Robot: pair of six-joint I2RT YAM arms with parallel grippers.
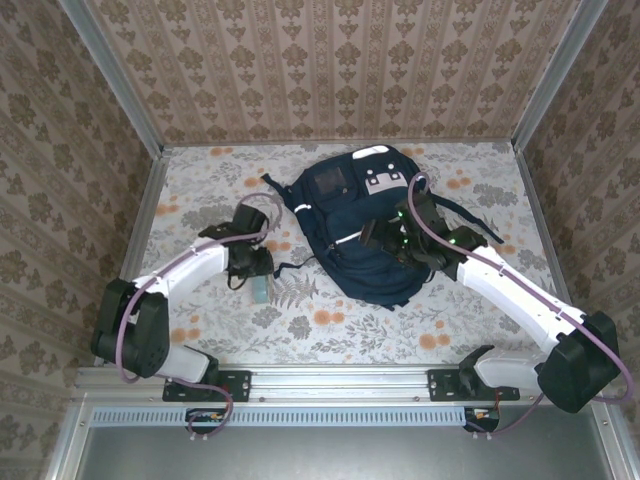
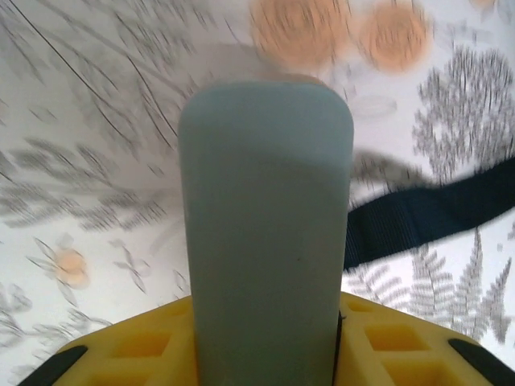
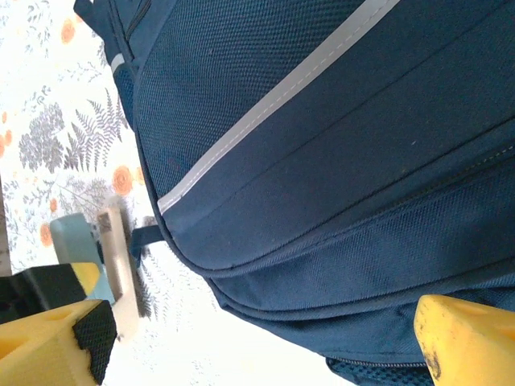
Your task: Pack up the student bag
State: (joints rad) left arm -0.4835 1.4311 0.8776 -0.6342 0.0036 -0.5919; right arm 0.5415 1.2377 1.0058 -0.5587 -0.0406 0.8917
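The student bag (image 1: 350, 235) is a navy-blue backpack with thin white stripes, lying flat in the middle of the table. Left of it, my left gripper (image 1: 252, 272) is partly open around a grey-blue rounded block (image 1: 258, 291). In the left wrist view the block (image 2: 265, 225) stands between the yellow fingers (image 2: 402, 346) of the gripper (image 2: 265, 342), over the floral cloth. My right gripper (image 1: 392, 240) hangs over the bag's near half. Its jaws (image 3: 265, 338) stand wide open, with the bag's fabric (image 3: 322, 161) and seams between and beyond them, and nothing gripped.
A dark strap (image 2: 426, 217) trails from the bag's left side across the floral cloth (image 1: 200, 190). Another strap (image 1: 470, 215) lies on the right. Patterned walls and metal posts (image 1: 140, 200) fence the table on three sides. The right wrist view also shows the grey-blue block (image 3: 76, 233) beside a pale bar (image 3: 121, 257).
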